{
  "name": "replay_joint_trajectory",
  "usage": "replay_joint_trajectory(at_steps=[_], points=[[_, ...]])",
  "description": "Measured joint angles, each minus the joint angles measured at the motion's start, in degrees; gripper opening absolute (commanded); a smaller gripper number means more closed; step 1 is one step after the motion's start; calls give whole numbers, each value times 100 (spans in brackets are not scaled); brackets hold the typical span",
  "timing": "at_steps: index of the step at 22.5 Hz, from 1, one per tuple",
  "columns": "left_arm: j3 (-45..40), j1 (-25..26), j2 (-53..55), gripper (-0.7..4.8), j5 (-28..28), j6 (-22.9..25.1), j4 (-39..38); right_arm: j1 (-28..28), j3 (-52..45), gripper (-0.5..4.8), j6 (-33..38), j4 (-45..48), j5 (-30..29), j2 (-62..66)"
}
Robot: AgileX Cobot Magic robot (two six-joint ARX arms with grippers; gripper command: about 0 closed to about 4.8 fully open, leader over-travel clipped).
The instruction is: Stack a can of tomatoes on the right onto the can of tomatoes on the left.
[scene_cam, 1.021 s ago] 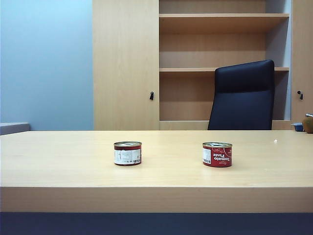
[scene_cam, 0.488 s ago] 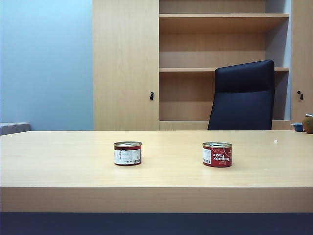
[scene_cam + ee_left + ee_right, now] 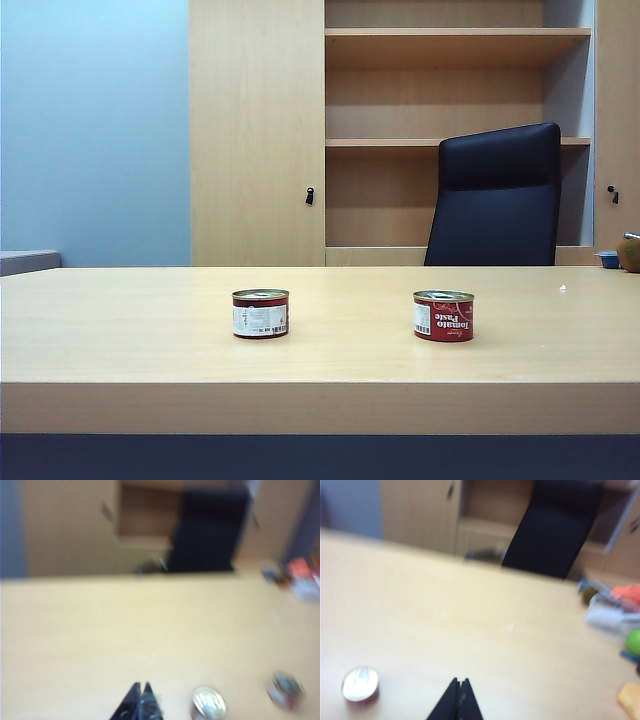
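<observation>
Both your left gripper and right gripper hover pinched closed and empty (blurry views), so open before descending or you'll knock the right can away from the left can.

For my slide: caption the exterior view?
Two short red-and-white cans stand apart on the pale wooden table.

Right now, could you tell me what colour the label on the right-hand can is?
The right can has a red label with white lettering, clearest in the exterior view.
</observation>
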Motion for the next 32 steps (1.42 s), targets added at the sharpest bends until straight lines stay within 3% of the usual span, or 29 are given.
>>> replay_joint_trajectory(at_steps=[2,4,6,7,8,10,15,20,24,28,30,32], points=[[328,0,1003,-5,654,173,-83,2,621,136,-210,-490,-271,1003],[671,0,1860,-5,1504,404,-199,103,1309,149,-223,-664,-863,2120],[870,-2,2332,-5,1757,472,-151,638,1738,225,-90,-321,-1086,3093],[879,-2,2406,-5,1762,468,-155,879,1840,295,-55,-264,-1001,3386],[876,0,2490,-5,1768,385,-188,1499,2114,348,-15,44,-555,4256],[879,0,2487,-5,1781,319,-225,1998,2461,374,-11,334,-52,5497],[879,-2,2479,-5,1792,299,-592,2275,3532,431,-42,341,116,7956],[876,0,2479,-5,1902,155,-1200,2288,3733,433,-17,-361,33,8979],[876,0,2479,-5,1902,153,-1296,2291,3733,430,-15,-643,22,9029],[876,0,2479,-5,1904,153,-1300,2293,3733,393,-11,-927,20,9029],[876,0,2479,-5,1904,153,-1300,2293,3733,293,-4,-1040,17,9029],[876,0,2479,-5,1904,153,-1300,2293,3738,244,-9,-1051,0,9023]])
